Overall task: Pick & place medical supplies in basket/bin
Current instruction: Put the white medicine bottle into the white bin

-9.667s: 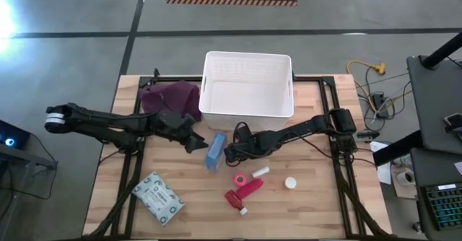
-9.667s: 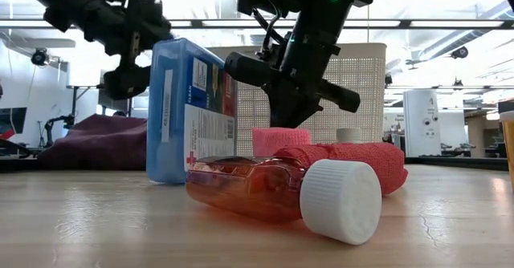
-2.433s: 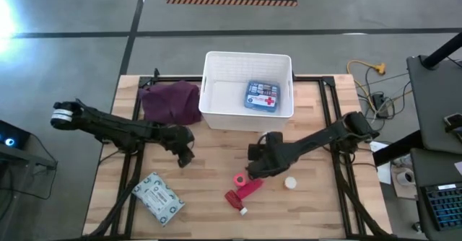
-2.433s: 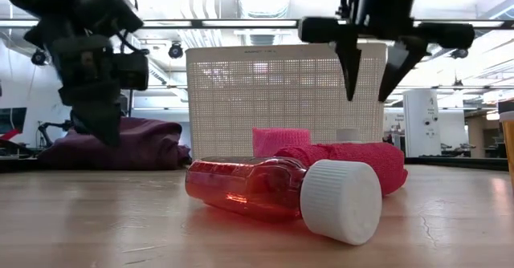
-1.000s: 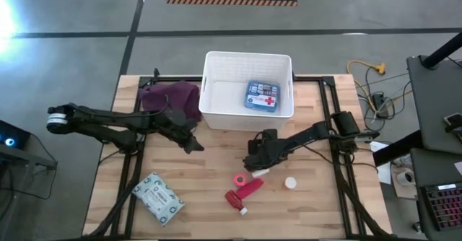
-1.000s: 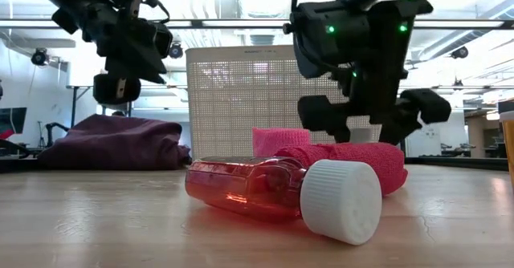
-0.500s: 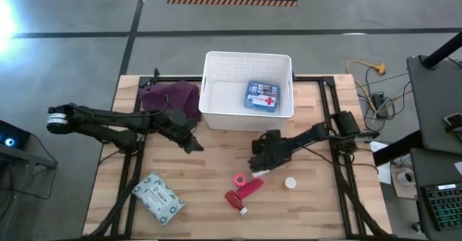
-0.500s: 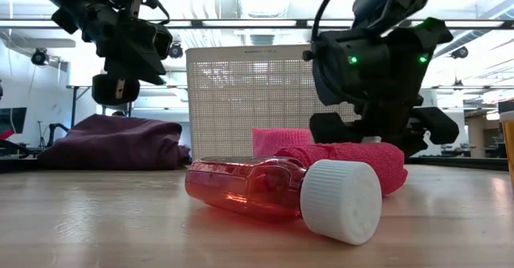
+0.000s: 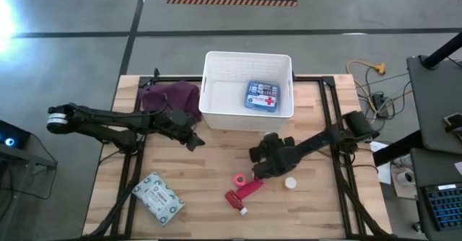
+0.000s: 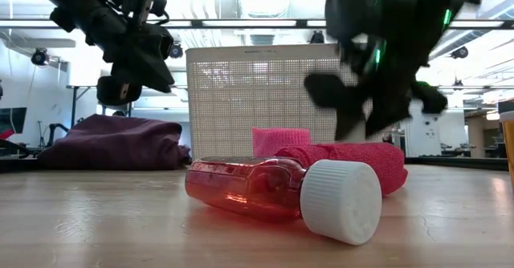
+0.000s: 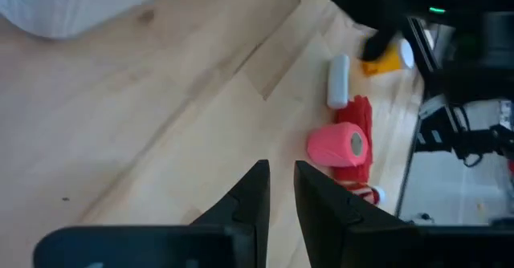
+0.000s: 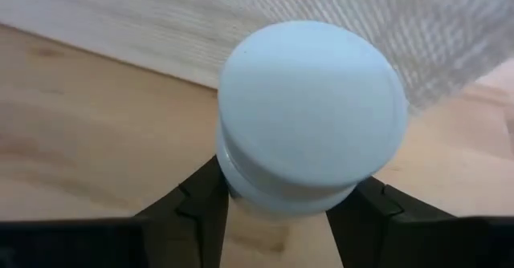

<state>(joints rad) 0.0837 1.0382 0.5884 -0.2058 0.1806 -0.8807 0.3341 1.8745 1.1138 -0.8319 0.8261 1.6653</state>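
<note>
The white basket [image 9: 249,55] stands at the table's far middle with the blue box [image 9: 261,97] inside it. My right gripper [image 9: 260,169] is in front of the basket, shut on a small white bottle [image 12: 309,111]. A pink tape roll [image 9: 239,179], a pink wrap [image 9: 251,187] and a red tube [image 10: 249,189] with a white cap lie just near of it. An orange bottle with a white cap stands to their right. The grey-white packet [image 9: 158,198] lies at the near left. My left gripper [image 9: 193,141] hovers shut beside the maroon cloth [image 9: 170,100]. My right gripper pinches the small white bottle between its two fingers [image 12: 205,208], which sit on opposite sides of the body just under the cap [image 12: 234,189]. The cap faces back along the fingers toward the wrist. Whether the bottle's other end rests on the table I cannot tell.
Black frame rails run along the table's left and right sides. Bare wood lies between the two grippers and along the near edge. Cables and a dark stand are off the table's right edge.
My right gripper has shifted to the right onto the small white bottle and has closed its fingers on it. In the last half second it shows higher and blurred in the low view.
</note>
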